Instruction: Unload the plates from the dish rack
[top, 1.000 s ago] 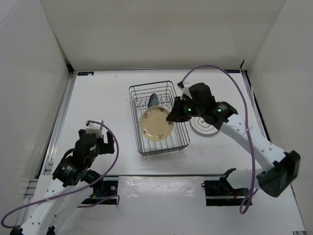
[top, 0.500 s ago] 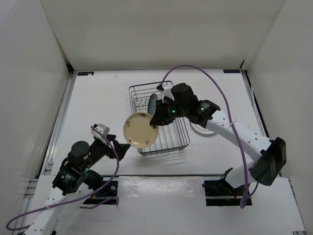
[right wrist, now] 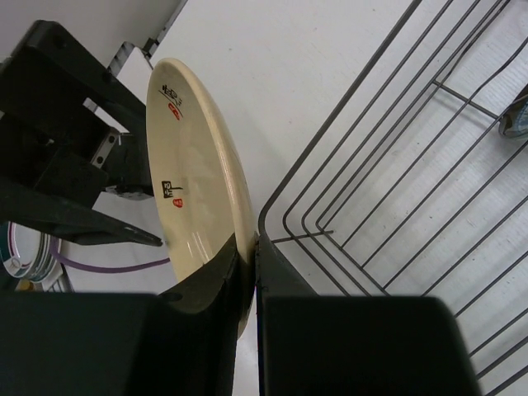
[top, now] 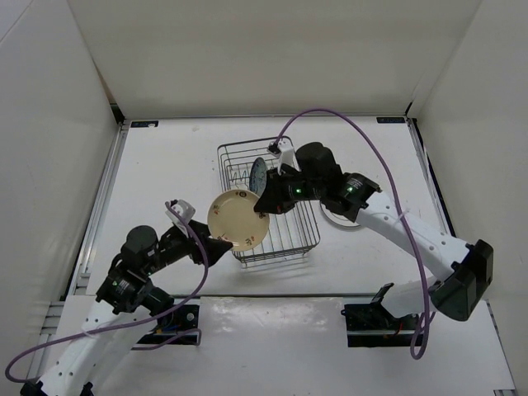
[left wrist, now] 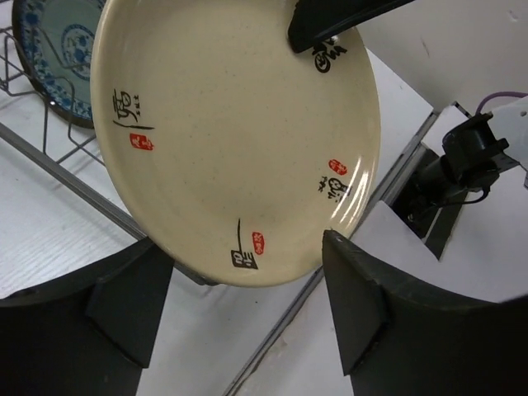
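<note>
A handover is in hand: the cream-yellow plate is held tilted just outside the dish rack's left side, its rim clamped in the right end effector. The left end effector is spread apart around the lower rim. Closing there is judged necessary before any release.

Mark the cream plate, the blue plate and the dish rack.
cream plate (left wrist: 231,140): left wrist view, centre of its face.
blue plate (left wrist: 54,49): left wrist view, patterned face.
dish rack (top: 280,252): top view, near rim wire.
</note>
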You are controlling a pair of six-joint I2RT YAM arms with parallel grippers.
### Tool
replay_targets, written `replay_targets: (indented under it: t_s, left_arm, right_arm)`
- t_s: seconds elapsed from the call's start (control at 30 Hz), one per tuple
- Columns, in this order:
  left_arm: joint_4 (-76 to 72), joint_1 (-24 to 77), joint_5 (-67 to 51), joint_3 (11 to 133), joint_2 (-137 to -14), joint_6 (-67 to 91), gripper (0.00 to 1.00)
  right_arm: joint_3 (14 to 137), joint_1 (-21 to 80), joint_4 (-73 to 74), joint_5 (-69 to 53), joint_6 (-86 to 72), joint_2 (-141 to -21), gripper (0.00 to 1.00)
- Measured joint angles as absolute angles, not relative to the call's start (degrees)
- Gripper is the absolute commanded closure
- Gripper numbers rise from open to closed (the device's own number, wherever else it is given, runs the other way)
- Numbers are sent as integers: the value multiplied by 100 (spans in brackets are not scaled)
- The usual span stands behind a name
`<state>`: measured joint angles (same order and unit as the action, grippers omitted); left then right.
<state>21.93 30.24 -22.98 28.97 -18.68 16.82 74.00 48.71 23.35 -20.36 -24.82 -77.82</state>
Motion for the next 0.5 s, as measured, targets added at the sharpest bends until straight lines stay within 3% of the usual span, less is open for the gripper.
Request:
replay_targets:
  t_s: [0.07,0.17,0.2,0.27,0.3,0.33,0.37,0.5]
  left_arm:
    - [2132,3024,-2359,2906,-1984,1737,24]
    - [2018,3024,-2416,2906,-2067,1859,45]
    - [1981,3024,-2416,2906,-2082,1907,58]
    - [1887,2998,-2364,2926,-2141,2119,72]
    - [1844,2982,-2329,2961,-2189,2235,87]
    - [1820,2967,-2274,3024,-2259,2410,95]
    - [1785,2945,-2161,3107,-2357,2574,100]
    - [1767,2899,-2014,3332,-2792,2801,100]
  right_arm:
    - [7384,4882,2309,-2036,-2482,-7717,100]
    - [7332,4884,2250,-2034,-2477,-7609,100]
    - [7321,4884,2252,-2036,-2469,-7577,100]
    - [7264,4875,2244,-1992,-2318,-7481,100]
    - [7205,4873,2250,-1966,-2231,-7415,100]
    - [7133,4871,2261,-1942,-2115,-7349,100]
    - [7061,4873,2298,-1927,-1964,-7286,100]
    - [6906,4858,2281,-1813,-1837,-7157,100]
